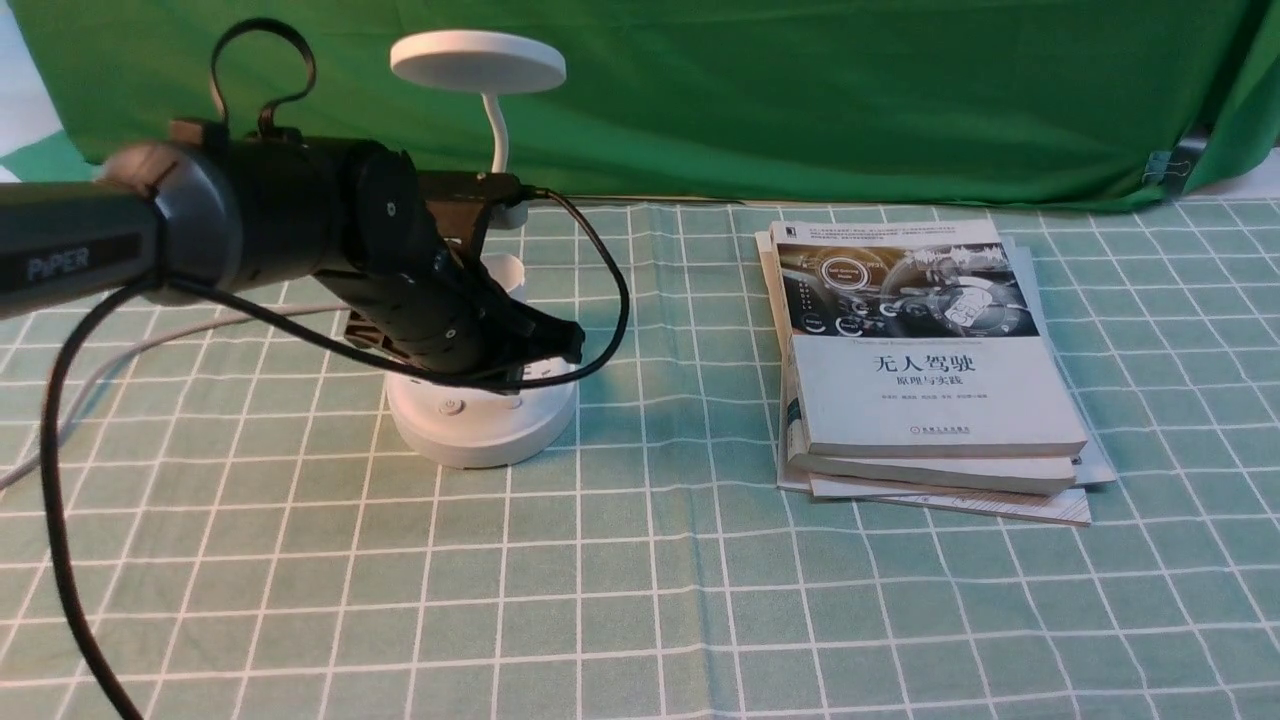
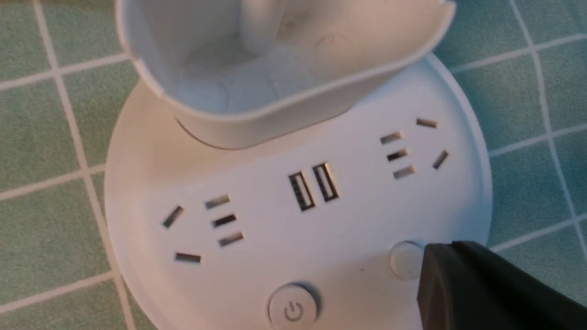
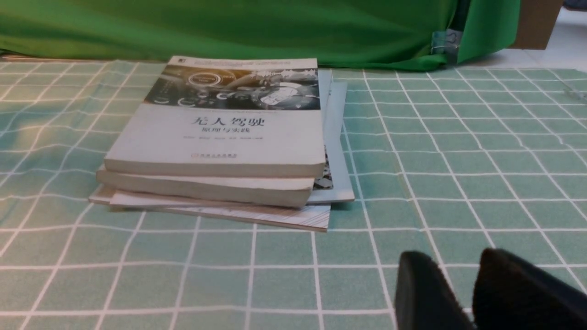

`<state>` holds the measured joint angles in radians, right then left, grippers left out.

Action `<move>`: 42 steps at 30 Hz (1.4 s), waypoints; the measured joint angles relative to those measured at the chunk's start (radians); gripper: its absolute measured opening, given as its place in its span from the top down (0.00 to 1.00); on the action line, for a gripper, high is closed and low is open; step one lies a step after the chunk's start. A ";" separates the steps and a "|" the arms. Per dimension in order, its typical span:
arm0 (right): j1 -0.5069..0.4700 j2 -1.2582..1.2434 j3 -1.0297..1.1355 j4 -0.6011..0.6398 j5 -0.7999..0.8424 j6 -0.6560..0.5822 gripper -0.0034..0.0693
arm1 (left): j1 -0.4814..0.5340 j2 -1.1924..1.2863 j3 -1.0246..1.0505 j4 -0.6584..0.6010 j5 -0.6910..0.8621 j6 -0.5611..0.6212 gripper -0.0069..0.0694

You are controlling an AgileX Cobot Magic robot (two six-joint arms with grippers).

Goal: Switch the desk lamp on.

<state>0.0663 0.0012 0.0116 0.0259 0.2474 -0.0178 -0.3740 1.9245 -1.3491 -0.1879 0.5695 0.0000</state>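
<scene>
Left gripper (image 2: 442, 245): two fingers together, nothing visibly held, over one lamp (image 1: 480, 430) base beside one of two buttons (image 2: 406, 260), two sockets (image 2: 224, 220) and two USB ports (image 2: 313, 187) farther out; right gripper (image 3: 451, 284): two fingers slightly apart, empty, one book stack (image 3: 220, 137) beyond.

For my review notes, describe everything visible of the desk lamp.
The desk lamp is white, seemingly plastic, and stands upright on the checked cloth. A flat disc head tops a thin curved neck, partly hidden by the left arm. Its round base carries a cup-shaped holder, two socket groups, two USB-like ports, a power-marked button and a plain one. The left tool hangs over the base; contact is unclear.
</scene>
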 joint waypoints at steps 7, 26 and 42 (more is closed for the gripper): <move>0.000 0.000 0.000 0.000 0.000 0.000 0.62 | 0.000 0.041 -0.001 -0.009 -0.012 0.000 0.91; 0.000 0.000 0.000 0.000 0.000 0.000 0.62 | 0.000 0.064 -0.021 -0.019 0.003 -0.021 0.91; 0.000 0.000 0.000 0.000 0.001 0.000 0.62 | 0.000 -0.461 0.392 -0.134 0.117 0.064 0.91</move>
<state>0.0663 0.0012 0.0116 0.0259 0.2483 -0.0178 -0.3740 1.4630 -0.9574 -0.3222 0.6866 0.0637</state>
